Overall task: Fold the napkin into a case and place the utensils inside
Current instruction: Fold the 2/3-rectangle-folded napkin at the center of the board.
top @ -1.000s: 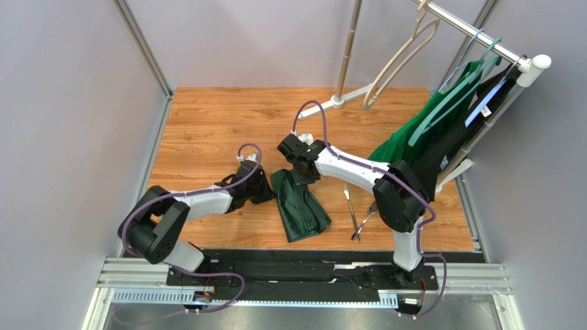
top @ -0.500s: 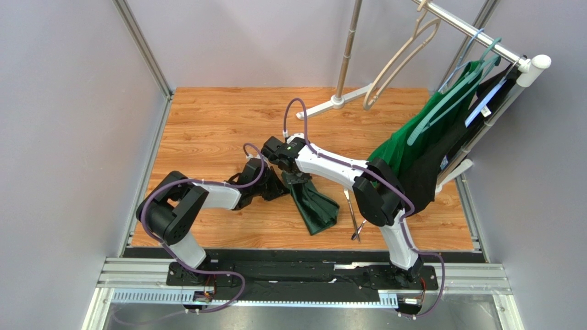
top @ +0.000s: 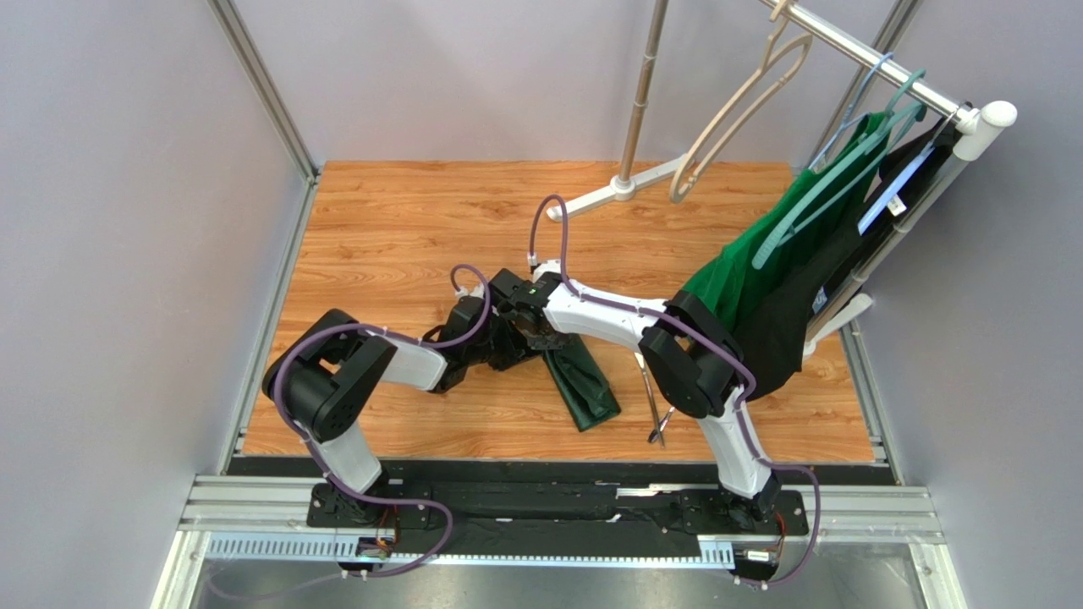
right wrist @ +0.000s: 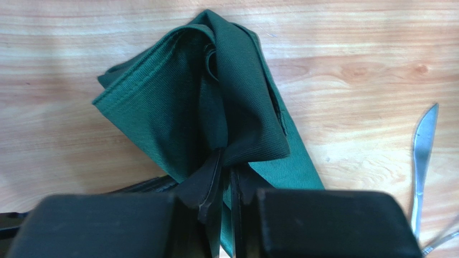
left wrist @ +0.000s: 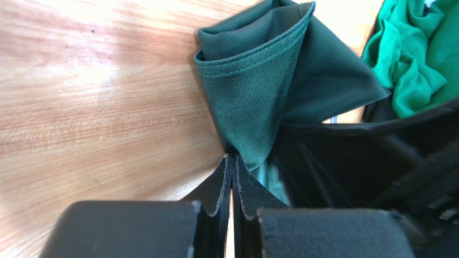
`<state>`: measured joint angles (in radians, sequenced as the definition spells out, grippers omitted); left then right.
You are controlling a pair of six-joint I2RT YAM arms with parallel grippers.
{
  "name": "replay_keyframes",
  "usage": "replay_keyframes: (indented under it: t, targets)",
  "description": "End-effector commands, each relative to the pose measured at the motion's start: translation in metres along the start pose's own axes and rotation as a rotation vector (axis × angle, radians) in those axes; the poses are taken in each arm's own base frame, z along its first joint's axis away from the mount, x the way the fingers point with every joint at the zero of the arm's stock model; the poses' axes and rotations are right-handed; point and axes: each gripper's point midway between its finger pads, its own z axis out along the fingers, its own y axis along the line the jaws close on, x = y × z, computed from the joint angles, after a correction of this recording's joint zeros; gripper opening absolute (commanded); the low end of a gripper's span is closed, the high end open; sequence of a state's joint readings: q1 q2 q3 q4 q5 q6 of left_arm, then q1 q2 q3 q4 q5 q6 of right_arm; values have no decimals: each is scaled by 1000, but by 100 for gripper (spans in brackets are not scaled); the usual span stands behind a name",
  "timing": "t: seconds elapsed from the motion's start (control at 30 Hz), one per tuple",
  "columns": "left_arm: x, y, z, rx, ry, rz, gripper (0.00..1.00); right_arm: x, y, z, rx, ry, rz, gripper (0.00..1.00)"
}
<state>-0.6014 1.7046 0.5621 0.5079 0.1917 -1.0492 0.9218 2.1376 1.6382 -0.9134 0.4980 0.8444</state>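
Two utensils [right wrist: 424, 142] lie beside the napkin [top: 586, 388], green garment [top: 744, 260] hanging beyond.

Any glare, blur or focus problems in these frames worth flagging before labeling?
Left wrist: bright sheen on the table left of the napkin; the left gripper's fingers are soft, cloth ribbing sharp. Right wrist: even light, napkin crisp, right gripper blurred toward the bottom edge. Top external: flat light, soft shadows, no glare.

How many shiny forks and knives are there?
2. Both lie on the table right of the napkin: a knife, and a fork beside it, partly under the right arm.
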Motion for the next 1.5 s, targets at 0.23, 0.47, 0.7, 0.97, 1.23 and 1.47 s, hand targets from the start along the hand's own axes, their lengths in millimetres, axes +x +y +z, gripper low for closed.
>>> replay_keyframes:
  t: [0.23, 0.47, 0.7, 0.97, 1.23, 1.47]
  targets:
    - [22, 47, -1, -124, 60, 20, 4, -5, 33, -32, -285, -107, 85, 14]
    - [25, 52, -3, -112, 80, 19, 4, 3, 28, -37, -450, -121, 79, 38]
    - [23, 50, -8, -102, 93, 62, 4, -6, 26, -51, -733, -257, 42, 55]
    - [16, 35, -22, -108, 127, 142, 6, 2, 22, -58, -981, -263, -6, 38]
    - [-21, -12, -54, -81, 68, 291, 56, -3, 12, -52, -1036, -252, 29, 14]
    - [-31, -48, -37, -10, 143, 323, 46, -3, 7, -38, -1055, -210, 63, 0]
